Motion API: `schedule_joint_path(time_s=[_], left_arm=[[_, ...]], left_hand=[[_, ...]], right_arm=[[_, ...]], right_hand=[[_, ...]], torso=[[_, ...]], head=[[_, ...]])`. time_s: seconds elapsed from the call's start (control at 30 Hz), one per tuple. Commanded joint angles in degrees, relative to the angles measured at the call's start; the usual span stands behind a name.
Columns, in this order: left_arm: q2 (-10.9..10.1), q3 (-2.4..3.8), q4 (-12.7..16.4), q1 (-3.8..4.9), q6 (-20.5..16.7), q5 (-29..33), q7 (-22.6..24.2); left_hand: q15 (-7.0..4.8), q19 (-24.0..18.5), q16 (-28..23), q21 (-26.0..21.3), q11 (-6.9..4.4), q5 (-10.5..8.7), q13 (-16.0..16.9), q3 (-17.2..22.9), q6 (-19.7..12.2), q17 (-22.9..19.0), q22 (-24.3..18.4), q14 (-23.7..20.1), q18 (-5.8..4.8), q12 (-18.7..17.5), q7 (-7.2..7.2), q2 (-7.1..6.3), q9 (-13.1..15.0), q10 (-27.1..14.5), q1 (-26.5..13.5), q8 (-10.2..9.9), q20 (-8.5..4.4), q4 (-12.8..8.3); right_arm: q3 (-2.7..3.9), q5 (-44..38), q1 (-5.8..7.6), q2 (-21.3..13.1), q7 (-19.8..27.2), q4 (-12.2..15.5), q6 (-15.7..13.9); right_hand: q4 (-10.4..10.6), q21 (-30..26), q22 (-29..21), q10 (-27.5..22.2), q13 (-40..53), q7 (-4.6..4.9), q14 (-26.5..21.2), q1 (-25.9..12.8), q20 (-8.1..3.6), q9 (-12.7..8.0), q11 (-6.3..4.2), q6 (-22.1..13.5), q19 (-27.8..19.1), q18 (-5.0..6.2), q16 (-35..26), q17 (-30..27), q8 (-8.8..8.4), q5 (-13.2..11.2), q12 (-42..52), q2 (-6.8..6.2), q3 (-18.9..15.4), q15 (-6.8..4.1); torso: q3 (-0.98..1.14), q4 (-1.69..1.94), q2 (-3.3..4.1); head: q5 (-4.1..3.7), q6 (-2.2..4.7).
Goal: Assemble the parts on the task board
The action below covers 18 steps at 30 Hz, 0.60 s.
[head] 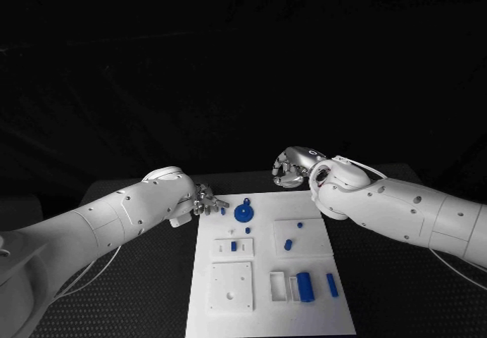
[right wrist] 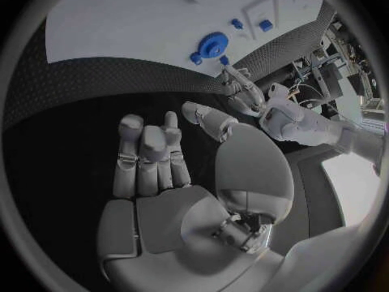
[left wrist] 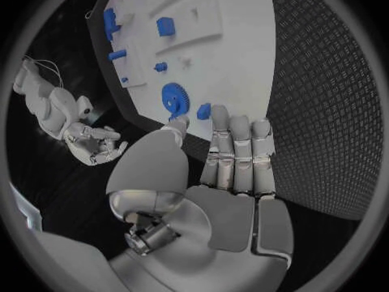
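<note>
A black table (head: 122,282) with a fine woven-looking surface stood in a darkened room, the space behind it falling away into near-total blackness, while cluttered equipment and a bright pale patch showed at the room's edge in the right wrist view.

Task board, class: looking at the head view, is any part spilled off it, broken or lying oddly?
Nothing stands out. The blue parts, including the gear, all lie on the task board. Both the left hand and the right hand hold nothing.
</note>
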Motion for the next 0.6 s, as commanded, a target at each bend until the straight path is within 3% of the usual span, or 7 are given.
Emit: schedule_joint_path(time_s=[0.03, 0.23, 0.4, 0.47, 0.5, 0.6], left_arm=[[0.37, 0.03, -0.27, -0.08, 1.47, 0.99, 0.9], [0.61, 0.05, -0.78, -0.14, 1.42, 1.04, 0.89], [0.81, 0.05, -1.33, -0.16, 1.47, 1.29, 1.01], [0.94, 0.05, -1.56, -0.2, 1.42, 1.54, 1.05], [0.97, 0.05, -1.65, -0.21, 1.5, 1.54, 1.07], [1.16, 0.05, -1.99, -0.29, 1.64, 1.59, 1.16]], left_hand=[[-0.57, 0.24, 0.48, -0.42, -0.43, 0.37, 0.12, -1.32, 0.67, -0.11, 0.25, 0.04, -0.75, 0.19, 0.03, 0.43, -0.15, 0.22, 1.53, 0.35, -5.9, 0.8], [-0.65, 0.45, 0.73, -0.65, -0.5, 1.01, 0.2, -3.86, 1.05, -0.29, 0.73, 0.03, -0.83, 0.17, -0.07, 1.6, -0.43, 0.34, 4.95, 0.56, -6.0, 3.08], [-0.67, 0.54, 0.81, -0.81, -0.55, 1.66, 0.22, -4.87, 1.18, -0.4, 0.91, 0.02, -0.88, 0.13, -0.09, 2.38, -0.55, 0.35, 6.26, 0.65, -6.02, 3.31], [-0.67, 0.58, 0.84, -0.92, -0.53, 2.86, 0.22, -5.34, 1.19, -0.46, 0.99, 0.01, -0.91, 0.1, -0.11, 2.61, -0.63, 0.35, 6.81, 0.66, -6.03, 3.33], [-0.67, 0.58, 0.85, -0.99, -0.55, 4.44, 0.22, -5.52, 1.24, -0.5, 1.04, -0.01, -0.94, 0.09, -0.1, 2.71, -0.66, 0.36, 7.16, 0.69, -6.02, 3.34], [-0.66, 0.61, 0.88, -1.04, -0.54, 4.84, 0.23, -5.81, 1.26, -0.53, 1.1, -0.02, -0.97, 0.07, -0.1, 2.78, -0.7, 0.36, 7.36, 0.7, -6.02, 3.33]], right_arm=[[0.03, -0.24, -0.02, 0.12, 0.39, 0.08, -0.11], [0.03, -0.27, -0.02, 0.23, 0.4, 0.06, -0.08], [0.03, -0.28, -0.02, 0.26, 0.39, 0.08, -0.07], [0.03, -0.3, -0.02, 0.3, 0.39, 0.09, -0.08], [0.03, -0.29, -0.02, 0.3, 0.39, 0.09, -0.07], [0.03, -0.29, -0.02, 0.31, 0.38, 0.1, -0.05]], right_hand=[[-0.17, -0.26, 0.67, -0.13, -0.09, 0.26, -0.15, -0.38, -0.06, -0.04, 0.35, -0.03, 0.35, 1.17, -0.38, -0.07, -0.22, 0.28, 0.2, -0.05, 0.19, 0.32], [-0.17, -0.26, 0.67, -0.12, -0.09, 0.26, -0.15, -0.37, -0.06, -0.03, 0.35, -0.01, 0.36, 1.17, -0.39, -0.08, -0.21, 0.28, 0.21, -0.04, 0.2, 0.33], [-0.17, -0.27, 0.67, -0.12, -0.09, 0.26, -0.14, -0.36, -0.06, -0.02, 0.35, 0.02, 0.36, 1.18, -0.39, -0.08, -0.2, 0.28, 0.21, -0.03, 0.21, 0.33], [-0.17, -0.27, 0.67, -0.12, -0.1, 0.26, -0.14, -0.35, -0.06, -0.01, 0.35, 0.03, 0.36, 1.17, -0.39, -0.08, -0.19, 0.28, 0.21, -0.02, 0.21, 0.33], [-0.17, -0.27, 0.67, -0.12, -0.1, 0.26, -0.14, -0.35, -0.06, -0.01, 0.35, 0.03, 0.36, 1.17, -0.39, -0.08, -0.19, 0.28, 0.21, -0.02, 0.21, 0.33], [-0.17, -0.27, 0.67, -0.12, -0.1, 0.26, -0.14, -0.35, -0.06, 0.0, 0.35, 0.04, 0.37, 1.17, -0.39, -0.08, -0.18, 0.28, 0.22, -0.01, 0.22, 0.33]], torso=[[-0.08, 0.08, -0.03], [-0.08, 0.07, -0.05], [-0.07, 0.1, -0.03], [-0.07, 0.11, -0.04], [-0.08, 0.11, -0.04], [-0.08, 0.07, -0.03]], head=[[-0.08, -0.09], [-0.11, -0.07], [-0.12, -0.11], [-0.12, -0.09], [-0.12, -0.1], [-0.12, -0.16]])
